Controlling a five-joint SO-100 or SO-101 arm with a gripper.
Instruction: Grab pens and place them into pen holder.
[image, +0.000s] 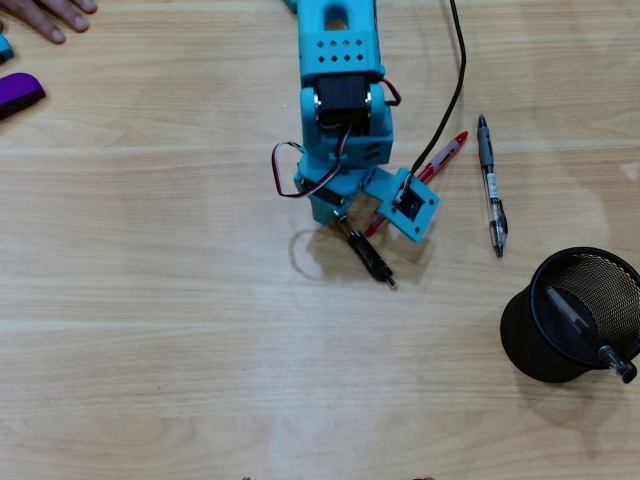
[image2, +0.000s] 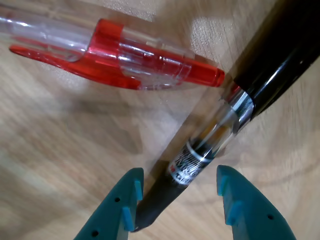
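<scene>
One pen (image: 578, 322) sits in the pen holder (image: 530, 345) (three left); the pincer (image2: 177, 192), jaws apart, straddles the black pen (image2: 200, 155) on the bench (image: 150, 300), not yet clamped.

Light wooden plank tabletop (image: 150, 330) is filling the overhead view, grain running left to right, with a faint ring mark (image: 303, 252) showing near centre. Glossy purple rounded object (image: 20, 93) is lying at the left edge, partly cut off. A small blue piece (image: 4, 47) is poking in just above it, too cropped to identify. Thin black cable (image: 455, 95) is trailing down from the top edge.
</scene>
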